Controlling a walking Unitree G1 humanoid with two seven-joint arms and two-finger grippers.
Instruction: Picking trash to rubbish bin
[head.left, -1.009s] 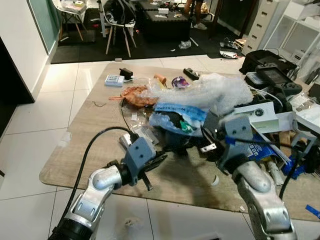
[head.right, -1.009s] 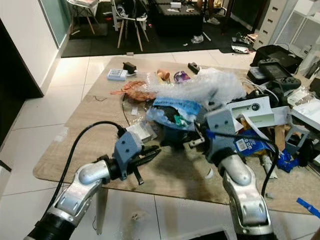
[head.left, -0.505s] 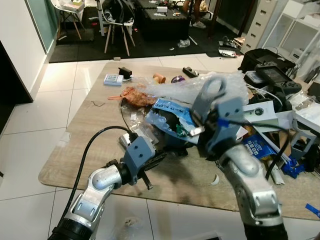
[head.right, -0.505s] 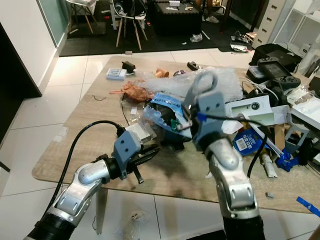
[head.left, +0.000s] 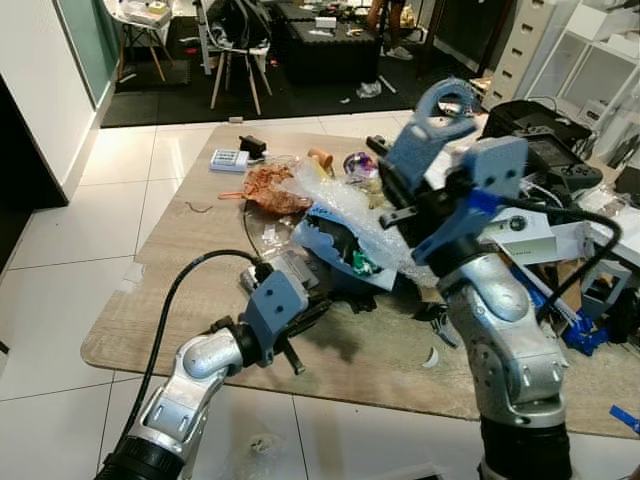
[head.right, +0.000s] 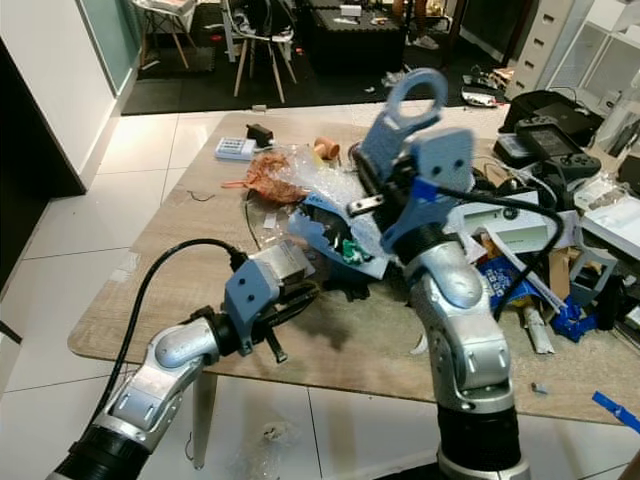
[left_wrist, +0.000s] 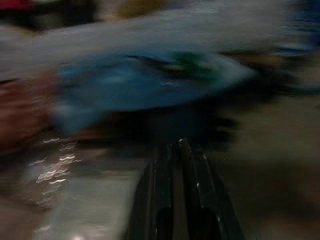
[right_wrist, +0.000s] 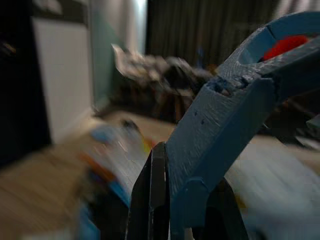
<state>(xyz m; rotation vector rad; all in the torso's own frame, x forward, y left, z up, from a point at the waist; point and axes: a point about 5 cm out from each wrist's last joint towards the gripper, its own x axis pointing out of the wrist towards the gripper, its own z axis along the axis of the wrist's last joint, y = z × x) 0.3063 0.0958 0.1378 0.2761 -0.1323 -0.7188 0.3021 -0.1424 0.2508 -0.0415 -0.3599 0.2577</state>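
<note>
Lifting clear plastic wrap (head.left: 345, 205), right gripper (head.left: 385, 205); labels unreadable.

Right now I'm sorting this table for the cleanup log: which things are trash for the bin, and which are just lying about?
Trash:
- bubble wrap, rising with the right end effector
- blue bag
- orange wrapper

Lying about:
- game controller
- white box
- battery pack
- left end effector, low at the table edge

White tiled floor (head.left: 60, 290); wooden table (head.left: 190, 250); chairs (head.left: 235, 45) on dark rug beyond.
</note>
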